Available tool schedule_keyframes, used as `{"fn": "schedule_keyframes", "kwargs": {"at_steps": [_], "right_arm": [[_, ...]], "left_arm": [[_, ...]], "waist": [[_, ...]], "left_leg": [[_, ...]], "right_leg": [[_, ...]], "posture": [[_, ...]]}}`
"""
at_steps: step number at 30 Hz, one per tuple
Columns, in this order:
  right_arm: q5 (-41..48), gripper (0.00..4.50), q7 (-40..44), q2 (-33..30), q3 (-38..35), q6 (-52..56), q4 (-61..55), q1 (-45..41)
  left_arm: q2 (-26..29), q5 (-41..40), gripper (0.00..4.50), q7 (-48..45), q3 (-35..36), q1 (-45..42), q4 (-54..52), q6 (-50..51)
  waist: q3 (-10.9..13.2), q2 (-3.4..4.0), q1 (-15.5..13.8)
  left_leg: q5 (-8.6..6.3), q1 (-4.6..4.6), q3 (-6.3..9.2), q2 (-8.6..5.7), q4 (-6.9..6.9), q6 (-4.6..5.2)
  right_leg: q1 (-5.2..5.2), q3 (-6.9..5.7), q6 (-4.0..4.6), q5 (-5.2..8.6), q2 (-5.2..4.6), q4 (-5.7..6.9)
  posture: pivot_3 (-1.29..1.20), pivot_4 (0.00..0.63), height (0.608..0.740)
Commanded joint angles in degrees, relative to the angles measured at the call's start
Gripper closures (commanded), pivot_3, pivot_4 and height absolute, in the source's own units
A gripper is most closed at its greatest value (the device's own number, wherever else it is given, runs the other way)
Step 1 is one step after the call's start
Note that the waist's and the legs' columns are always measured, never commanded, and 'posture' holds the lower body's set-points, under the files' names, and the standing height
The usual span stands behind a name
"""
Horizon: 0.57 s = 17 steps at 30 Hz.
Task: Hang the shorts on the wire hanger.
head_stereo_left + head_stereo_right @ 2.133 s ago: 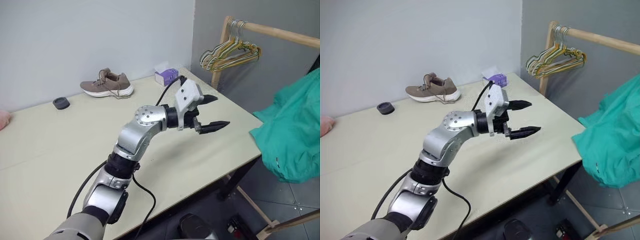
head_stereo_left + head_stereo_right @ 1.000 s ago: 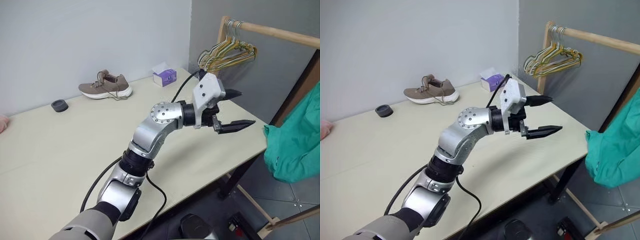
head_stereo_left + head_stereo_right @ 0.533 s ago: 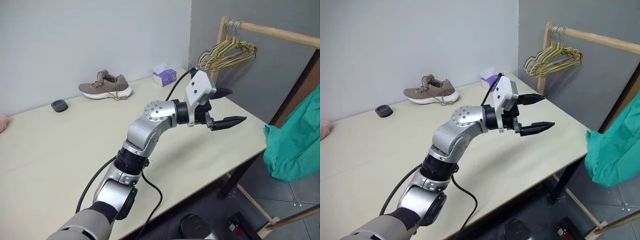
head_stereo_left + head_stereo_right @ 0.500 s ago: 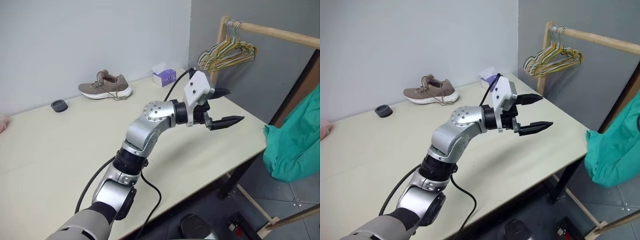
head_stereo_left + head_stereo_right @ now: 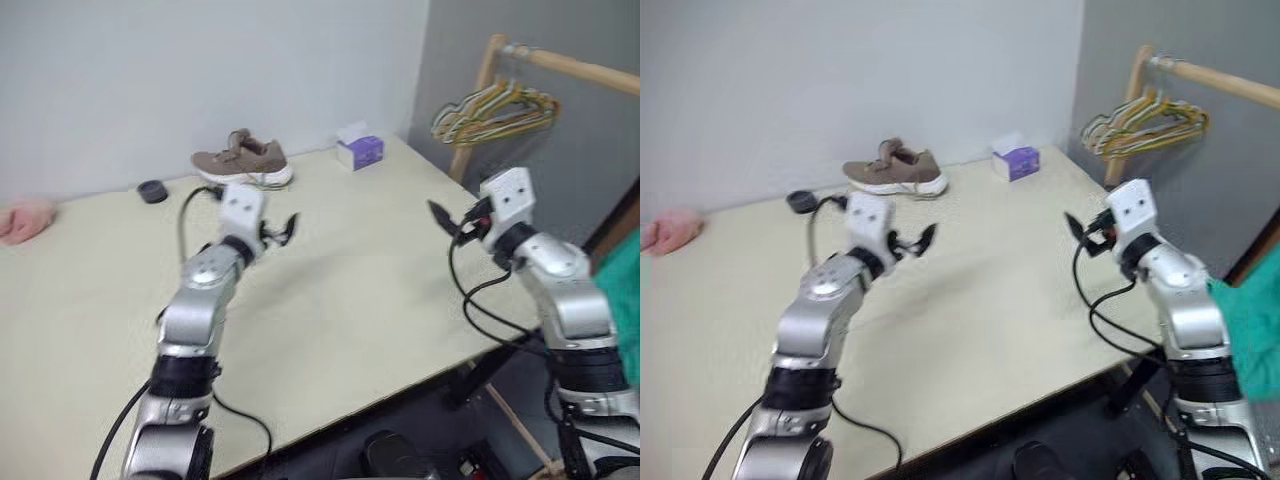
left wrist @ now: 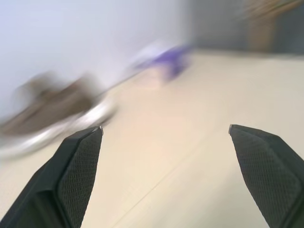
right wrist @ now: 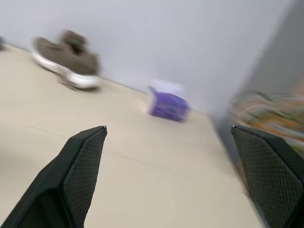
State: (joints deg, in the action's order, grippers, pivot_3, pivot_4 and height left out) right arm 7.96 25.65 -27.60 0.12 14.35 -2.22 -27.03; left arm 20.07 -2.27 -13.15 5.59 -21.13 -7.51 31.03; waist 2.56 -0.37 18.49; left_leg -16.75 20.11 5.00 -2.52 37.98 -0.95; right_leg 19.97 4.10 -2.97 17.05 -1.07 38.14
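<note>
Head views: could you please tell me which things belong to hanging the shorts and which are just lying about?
Job in hand: teal-green fabric shorts at the right edge; open left claw; open right claw.

Lying about: brown lace-up shoe; purple tissue box; small black round disc; pink soft thing; bunched yellow, green and white wire hangers.

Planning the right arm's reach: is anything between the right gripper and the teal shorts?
Nothing visible does. The shorts show past the edge of the table, beside the right arm; the open right gripper points away from them, over it.
</note>
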Motion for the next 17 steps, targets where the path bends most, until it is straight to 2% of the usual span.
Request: {"fn": "schedule_keyframes", "kwargs": {"at_steps": [1,4,7,12,17], "right_arm": [[-3.2,0.04,0.0,2.5,2.9,-7.0,5.3,-2.2],[-2.6,0.04,1.8,4.3,3.4,-8.9,8.3,-3.4],[-1.5,0.04,6.1,5.8,5.5,-9.8,9.7,-4.1],[-2.7,0.04,7.1,8.8,7.3,-11.1,14.2,-5.4],[-3.2,0.04,5.5,9.7,6.6,-10.1,16.2,-4.9]], "left_arm": [[0.6,3.2,0.00,6.6,6.8,6.9,-7.2,0.5],[-0.9,2.1,0.00,9.1,10.6,11.1,-9.2,-1.0],[-3.2,0.0,0.00,10.7,14.5,13.6,-10.7,-0.7],[-3.4,0.2,0.00,11.3,15.5,15.8,-11.6,-0.4],[-2.9,-0.6,0.00,9.6,13.6,15.3,-11.4,-2.0]], "waist": [[-0.1,-0.19,-2.6],[-0.2,-0.31,-7.5],[-0.2,-0.35,-10.7],[-0.3,-0.46,-12.4],[-0.3,-0.48,-13.3]], "left_leg": [[-0.01,0.23,0.01,-0.02,-0.01,-0.03],[0.12,0.89,0.04,-0.07,0.10,-0.35],[0.12,1.13,0.05,-0.17,0.12,-0.36],[0.01,1.00,0.04,-0.16,0.06,-0.18],[0.12,0.77,-0.05,-0.16,0.11,-0.33]], "right_leg": [[0.25,0.01,0.03,-0.02,-0.02,-0.02],[1.06,-0.04,0.07,-0.04,-0.13,-0.02],[1.38,-0.07,0.08,-0.04,-0.23,-0.04],[1.31,-0.11,0.24,-0.14,-0.20,0.06],[1.17,-0.04,0.32,-0.17,-0.17,0.65]], "posture": [[-0.14,0.000,0.740],[-0.13,0.000,0.740],[-0.12,0.000,0.740],[-0.08,0.000,0.740],[-0.08,0.000,0.740]]}}
